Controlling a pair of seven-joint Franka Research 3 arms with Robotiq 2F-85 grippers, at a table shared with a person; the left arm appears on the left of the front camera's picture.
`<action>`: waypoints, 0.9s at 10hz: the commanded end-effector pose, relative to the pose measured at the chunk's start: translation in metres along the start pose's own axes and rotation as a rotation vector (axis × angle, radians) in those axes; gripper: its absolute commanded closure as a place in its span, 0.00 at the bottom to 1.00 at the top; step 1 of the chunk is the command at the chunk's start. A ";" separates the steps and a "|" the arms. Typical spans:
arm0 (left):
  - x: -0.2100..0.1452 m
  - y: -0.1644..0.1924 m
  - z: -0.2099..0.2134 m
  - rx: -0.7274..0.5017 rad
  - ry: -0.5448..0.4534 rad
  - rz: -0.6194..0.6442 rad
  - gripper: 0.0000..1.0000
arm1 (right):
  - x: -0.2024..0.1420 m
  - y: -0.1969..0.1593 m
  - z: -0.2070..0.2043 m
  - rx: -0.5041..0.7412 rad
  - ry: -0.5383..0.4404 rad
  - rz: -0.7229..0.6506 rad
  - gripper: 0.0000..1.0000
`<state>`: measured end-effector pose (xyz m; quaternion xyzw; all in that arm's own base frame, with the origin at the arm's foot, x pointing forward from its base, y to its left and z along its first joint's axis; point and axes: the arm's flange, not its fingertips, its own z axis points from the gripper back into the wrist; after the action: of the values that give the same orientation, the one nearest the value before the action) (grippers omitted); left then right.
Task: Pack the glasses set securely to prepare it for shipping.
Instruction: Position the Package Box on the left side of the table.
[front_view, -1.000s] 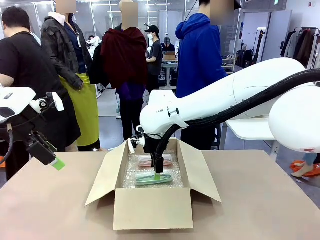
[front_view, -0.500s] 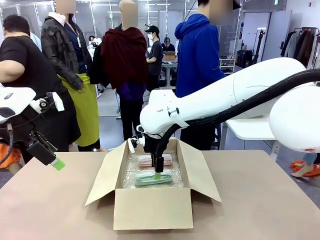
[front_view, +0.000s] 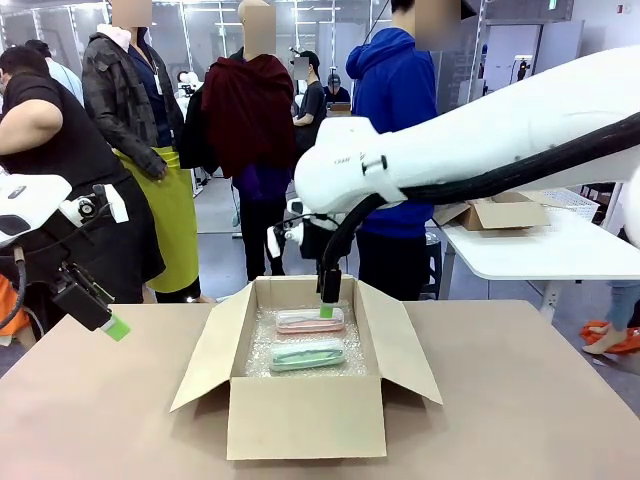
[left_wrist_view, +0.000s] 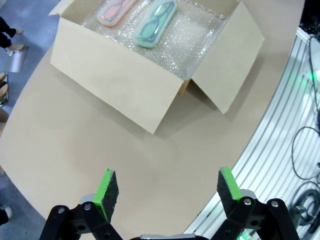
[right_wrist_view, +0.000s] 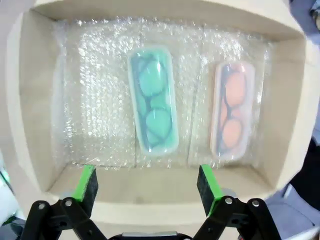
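Note:
Two glasses cases lie side by side on bubble wrap inside the open cardboard box (front_view: 305, 415): the mint green case (front_view: 307, 355) (right_wrist_view: 153, 106) (left_wrist_view: 157, 23) nearer the robot, the pale pink case (front_view: 310, 320) (right_wrist_view: 232, 116) (left_wrist_view: 116, 11) behind it. My right gripper (front_view: 326, 310) (right_wrist_view: 147, 183) hangs open above the box, over the pink case, holding nothing. Off to the left my left gripper (front_view: 115, 327) (left_wrist_view: 168, 187) is open and empty, above the bare table beside the box.
The box's four flaps stand spread outward; the left flap (front_view: 212, 345) leans toward my left arm. A person in a blue hoodie (front_view: 400, 110) stands at the far side. Another box (front_view: 497, 212) rests on a white table at the back right.
My right gripper has let go of the mint green case and risen out of the box, moving slightly back over the pink case. The left arm has stayed put.

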<state>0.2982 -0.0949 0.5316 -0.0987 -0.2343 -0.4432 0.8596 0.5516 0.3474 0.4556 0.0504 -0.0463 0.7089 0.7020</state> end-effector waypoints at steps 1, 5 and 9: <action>0.000 0.001 0.000 -0.007 -0.014 -0.001 0.00 | -0.056 0.043 0.009 -0.084 -0.104 -0.221 0.00; 0.000 0.001 0.000 -0.007 -0.014 -0.001 0.00 | -0.157 0.127 0.047 -0.212 -0.200 -0.604 0.00; 0.000 0.001 0.000 -0.007 -0.014 -0.001 0.00 | -0.208 0.208 0.051 -0.225 -0.234 -0.948 0.00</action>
<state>0.2983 -0.0948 0.5317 -0.0986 -0.2344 -0.4431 0.8597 0.3631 0.1282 0.4725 0.0762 -0.1668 0.3281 0.9267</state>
